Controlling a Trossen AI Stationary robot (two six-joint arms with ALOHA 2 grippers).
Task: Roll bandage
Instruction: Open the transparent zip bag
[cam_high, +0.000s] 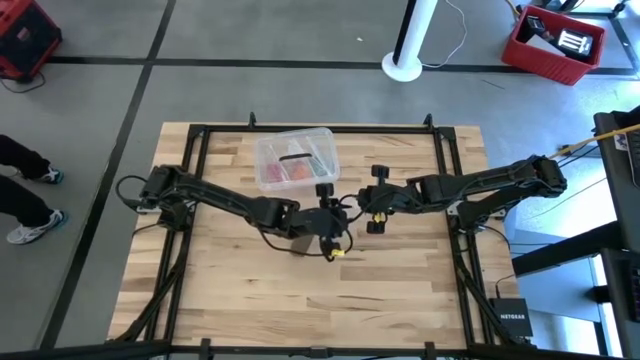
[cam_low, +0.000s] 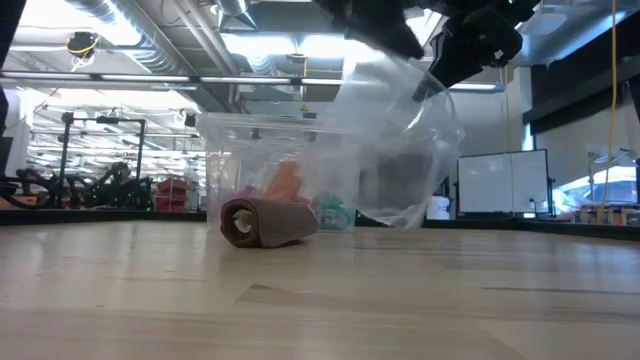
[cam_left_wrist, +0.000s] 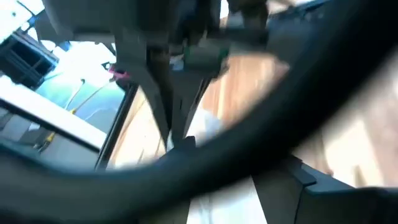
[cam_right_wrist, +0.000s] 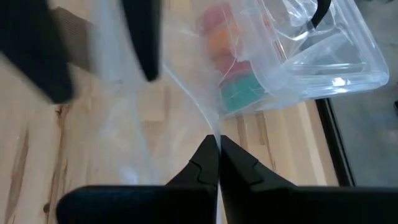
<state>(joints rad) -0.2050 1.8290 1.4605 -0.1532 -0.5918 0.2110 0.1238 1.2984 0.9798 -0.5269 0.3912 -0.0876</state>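
The bandage (cam_low: 268, 222) is a brown-tan roll lying on its side on the table, also seen under my left arm (cam_high: 300, 243) and in the right wrist view (cam_right_wrist: 71, 25). Neither gripper touches it. A crinkled clear plastic bag (cam_low: 400, 150) hangs in the air near the table's middle. My right gripper (cam_right_wrist: 216, 146) is shut on it. My left gripper (cam_right_wrist: 93, 50) stands open at the bag's other side, high above the table, its two dark fingers spread with clear film between them. My right gripper pinches a thin edge of the clear bag (cam_right_wrist: 214, 132) between its two fingertips, coming slanting down from the table's right side. The bag hangs slack below the fingers; whether its lower end (cam_low: 395, 218) reaches the table I cannot tell. My left gripper's fingers (cam_right_wrist: 144, 43) stand at the bag's film, but I cannot tell whether they touch it.
A clear plastic box (cam_high: 295, 160) with red, orange and green contents stands just behind the arms toward the far edge, and behind the roll in the low view (cam_low: 270, 150). Bare wood (cam_high: 300, 300) lies toward the near edge.
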